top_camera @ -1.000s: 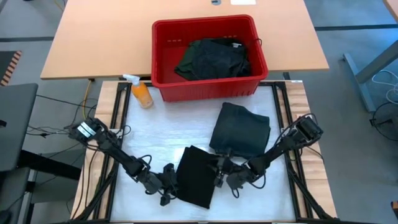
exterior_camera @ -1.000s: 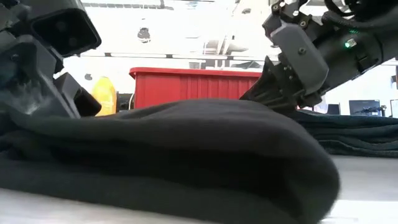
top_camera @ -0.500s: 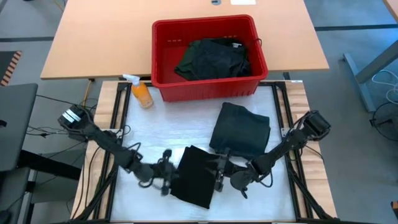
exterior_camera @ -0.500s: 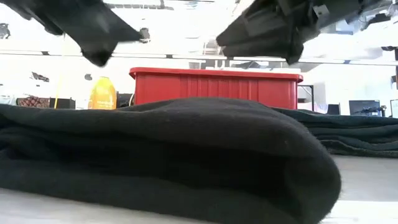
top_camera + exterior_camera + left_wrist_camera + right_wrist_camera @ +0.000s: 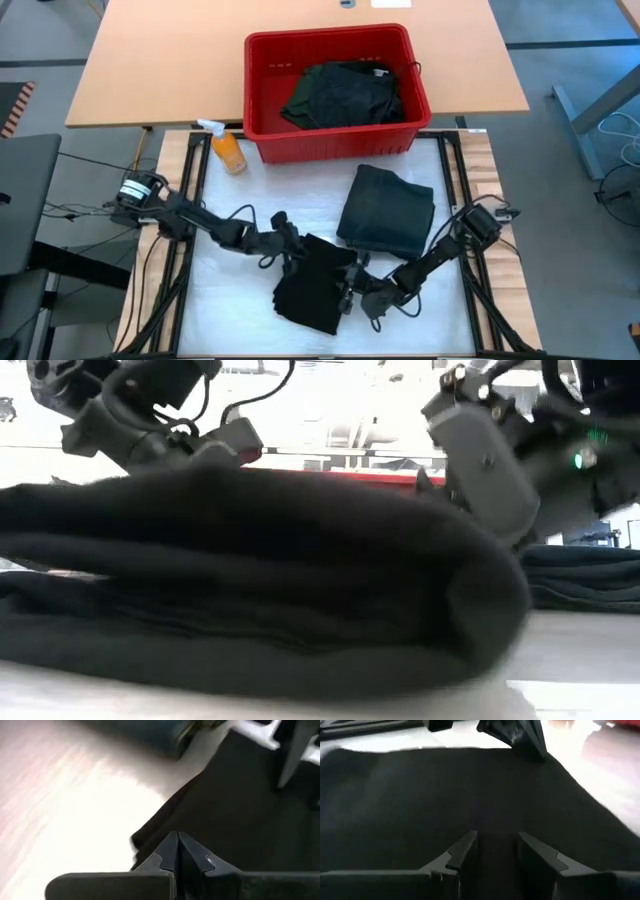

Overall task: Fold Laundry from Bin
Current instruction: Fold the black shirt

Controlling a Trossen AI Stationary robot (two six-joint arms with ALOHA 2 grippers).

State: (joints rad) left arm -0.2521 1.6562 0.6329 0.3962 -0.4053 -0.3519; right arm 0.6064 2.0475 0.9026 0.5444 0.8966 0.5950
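The bin is showing plain red, with very dark green-black laundry heaped in it, and the small spray bottle beside it is glowing orange under a white top. On the white-covered bench, one folded garment is looking dark green-grey while the other folded garment is reading flat black. The table behind is showing light wood.
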